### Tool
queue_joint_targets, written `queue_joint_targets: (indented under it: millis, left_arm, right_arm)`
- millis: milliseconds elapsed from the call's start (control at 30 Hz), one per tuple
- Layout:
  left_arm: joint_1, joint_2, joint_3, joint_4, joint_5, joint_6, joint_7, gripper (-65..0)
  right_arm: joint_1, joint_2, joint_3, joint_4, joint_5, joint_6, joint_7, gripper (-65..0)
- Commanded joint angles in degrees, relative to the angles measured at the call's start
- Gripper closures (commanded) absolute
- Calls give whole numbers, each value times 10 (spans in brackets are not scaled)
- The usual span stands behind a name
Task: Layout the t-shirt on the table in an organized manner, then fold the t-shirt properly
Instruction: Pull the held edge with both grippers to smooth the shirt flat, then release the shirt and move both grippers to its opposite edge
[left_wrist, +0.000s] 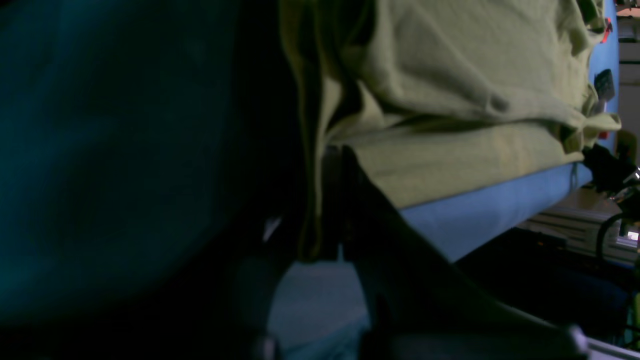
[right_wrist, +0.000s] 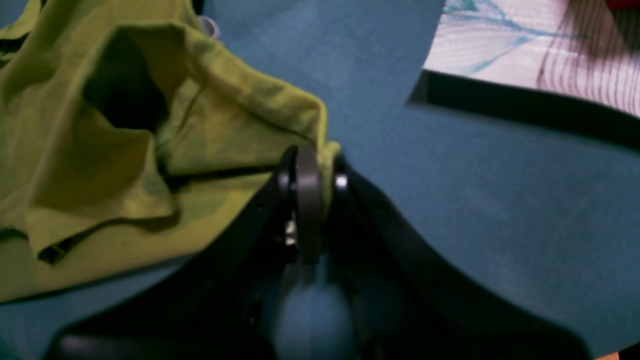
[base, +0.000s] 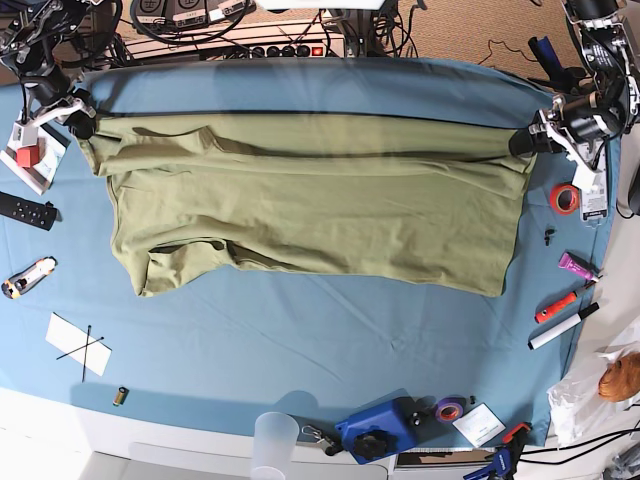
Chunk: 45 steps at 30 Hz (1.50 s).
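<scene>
Two hands hold the shirt (base: 310, 205) stretched across the far half of the counter (base: 330, 340). The right hand (right_wrist: 312, 172) is pinched tight on a bunched corner at the shirt's left end as the base view shows it, and the left hand (base: 525, 142) is closed on the opposite end, though the left wrist view is too dark to show that grip clearly. The top edge of the shirt looks taut between them, while the lower part lies on the counter, rumpled near the sleeve.

Each grip takes only a small fold of soft cotton, so a further pull outward could slip an end free and drop the shirt in a heap. Uneven lowering would likely skew it or trap the wrinkles by the sleeve. The tape roll (base: 564, 198) and markers (base: 558, 318) lie just beyond the shirt's right end, and a sweeping hem could drag them.
</scene>
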Motion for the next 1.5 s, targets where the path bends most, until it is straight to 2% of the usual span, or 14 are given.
queue_joint_targets:
  millis: [0,133,200,267,333,467,600,867,1000,1133,1200,1300,1467]
  left_arm:
    - [8,-11,-4,1,37,7,19,0]
    - [8,-11,-4,1,19,5,17,-9]
    - [8,-11,-4,1,9,-19,15,-124]
    - [7,-11,-3,1,5,-21,13,-229]
    - [7,-12,-3,1,2,-21,11,-275]
    - [6,-16,-4,5,-10,-21,15,-275]
    - [6,-16,-4,28,-10,-22,22,-275]
    - [6,-16,-4,110,37,-21,19,-275]
    - [6,-16,-4,159,47,-22,-9,-275]
    - [3,-16,-4,210,104,-20,-81,-275]
    - [-8,-16,-3,222,137,2,-107,-275]
    - [-39,-16,-1,222,196,40,-110,-275]
    - [-81,-16,-1,197,227,59,-127,-275]
  right_arm:
    - [0,14,5,10,5,-1,12,0]
    - [0,15,5,10,5,8,7,0]
    - [0,15,5,10,5,25,-8,0]
    - [0,15,5,10,5,25,-17,-96]
    - [0,17,5,10,5,25,-16,-168]
    - [0,32,5,11,19,25,-15,-174]
    - [2,50,9,11,61,25,-43,-174]
    - [27,49,103,11,69,25,-41,-174]
    - [37,58,128,11,80,25,-40,-174]
    - [46,77,123,11,80,25,-42,-174]
    - [56,83,123,11,84,25,-41,-174]
    - [87,91,122,11,85,25,-48,-174]
    - [149,95,58,11,84,25,-54,-174]
